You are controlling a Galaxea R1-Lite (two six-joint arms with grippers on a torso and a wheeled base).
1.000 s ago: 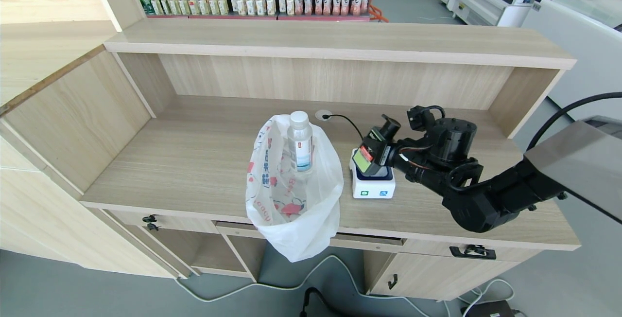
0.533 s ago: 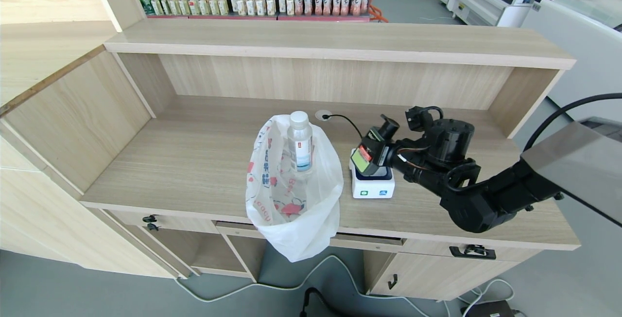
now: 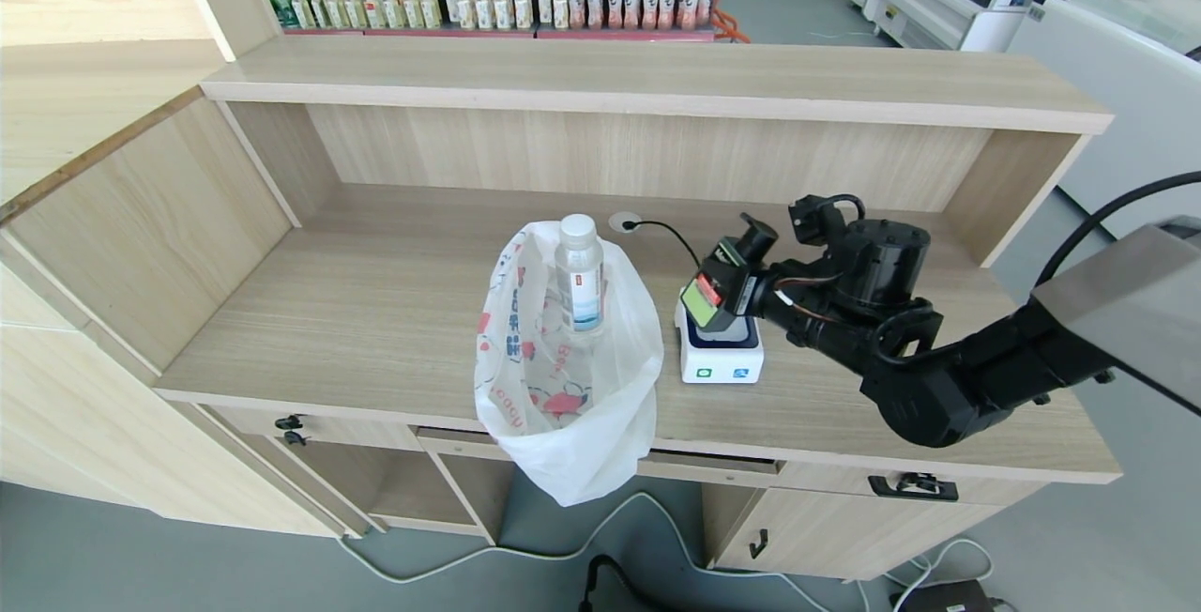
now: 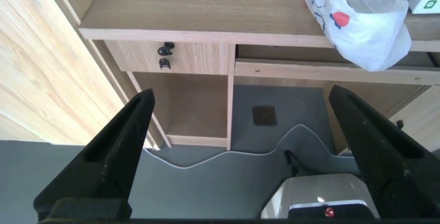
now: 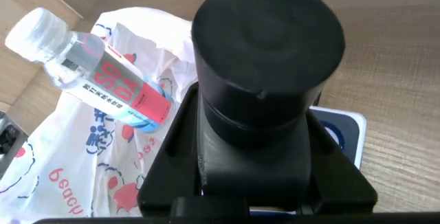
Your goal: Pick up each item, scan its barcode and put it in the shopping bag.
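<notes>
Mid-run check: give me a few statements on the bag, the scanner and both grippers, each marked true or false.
1. The water bottle stands upright inside the shopping bag. True.
2. The right gripper is empty. False: it is shut on a black-capped container with a green and red label, held just above the scanner.
3. The scanner sits on the counter, to the robot's right of the bag. True.
4. The left gripper is holding the bag open. False: it is open and holds nothing, out in front of the cabinet and apart from the bag.
</notes>
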